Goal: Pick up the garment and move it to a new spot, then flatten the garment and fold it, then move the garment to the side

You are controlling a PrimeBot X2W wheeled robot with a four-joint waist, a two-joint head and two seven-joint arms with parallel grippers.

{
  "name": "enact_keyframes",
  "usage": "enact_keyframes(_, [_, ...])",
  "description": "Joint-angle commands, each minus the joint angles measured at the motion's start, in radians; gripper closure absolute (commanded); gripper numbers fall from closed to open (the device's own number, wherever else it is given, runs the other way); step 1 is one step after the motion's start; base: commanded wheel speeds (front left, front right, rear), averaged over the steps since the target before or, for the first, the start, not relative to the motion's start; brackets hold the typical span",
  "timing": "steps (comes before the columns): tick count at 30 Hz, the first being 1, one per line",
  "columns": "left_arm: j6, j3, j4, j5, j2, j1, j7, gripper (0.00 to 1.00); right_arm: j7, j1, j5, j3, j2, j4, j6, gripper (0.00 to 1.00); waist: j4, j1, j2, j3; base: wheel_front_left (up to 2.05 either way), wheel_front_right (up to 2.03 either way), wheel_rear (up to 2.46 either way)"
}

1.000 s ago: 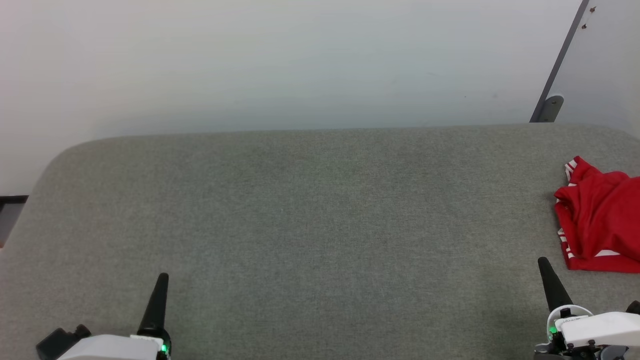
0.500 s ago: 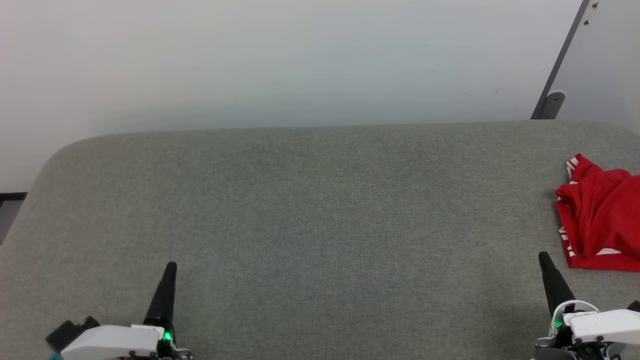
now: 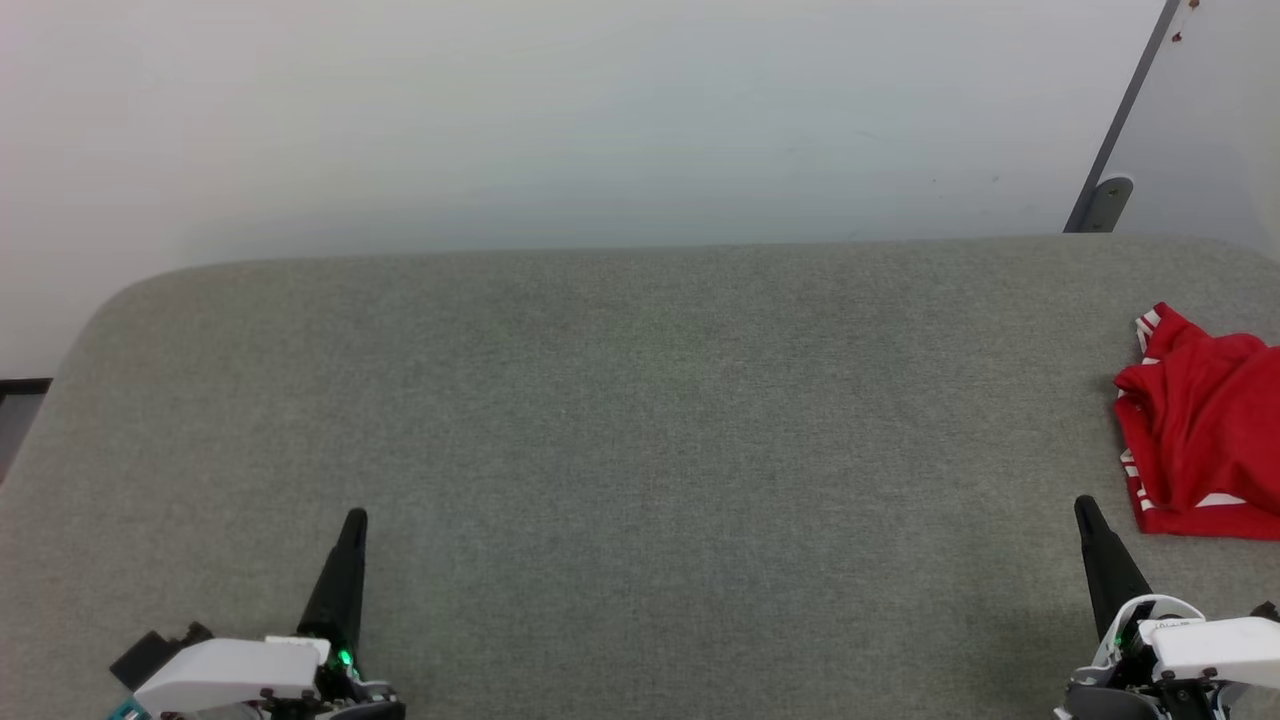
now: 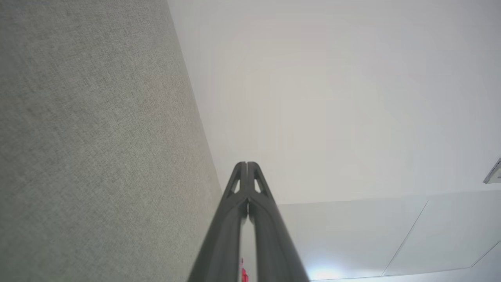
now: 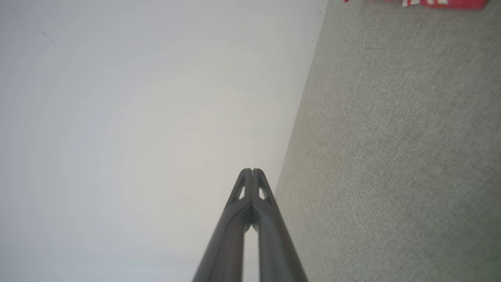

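Observation:
The garment (image 3: 1205, 430) is a bright red crumpled heap with white striped hems, lying at the far right of the grey fabric surface (image 3: 640, 420) and cut off by the head view's edge. A strip of its hem (image 5: 430, 3) shows at the top of the right wrist view. My right gripper (image 3: 1083, 505) is shut and empty, its tip just below and left of the garment, apart from it. My left gripper (image 3: 354, 520) is shut and empty at the lower left, far from the garment. Both wrist views show the fingers pressed together, left gripper (image 4: 247, 164) and right gripper (image 5: 252, 171).
A white wall (image 3: 560, 120) rises behind the surface's rounded far edge. A grey slanted bar with a bracket (image 3: 1108, 195) stands at the back right. A dark gap (image 3: 15, 395) shows past the surface's left edge.
The head view has shifted slightly, so the surface and garment sit a little higher. The left gripper has moved up and to the right. Both grippers stay shut.

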Motion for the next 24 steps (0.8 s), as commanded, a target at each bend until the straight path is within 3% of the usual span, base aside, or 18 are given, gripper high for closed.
enact_keyframes(1, [-0.003,0.004,0.000,-0.017,-0.003,-0.014,0.006,1.00,0.005,-0.016,0.019,-0.008,0.002,-0.006,-0.001,1.00,0.000,0.0000,0.0000,0.001,0.00,0.00,0.00])
enact_keyframes(15, [-0.004,0.008,0.007,-0.085,-0.024,-0.035,0.030,1.00,0.028,-0.020,0.106,-0.020,0.017,-0.015,-0.001,1.00,0.000,0.0000,0.0000,0.010,0.00,0.00,0.00])
enact_keyframes(24, [-0.004,0.007,0.006,-0.083,-0.023,-0.034,0.030,1.00,0.028,-0.014,0.101,-0.019,0.016,-0.014,-0.001,1.00,0.000,0.0000,0.0000,0.010,0.00,0.00,0.00])
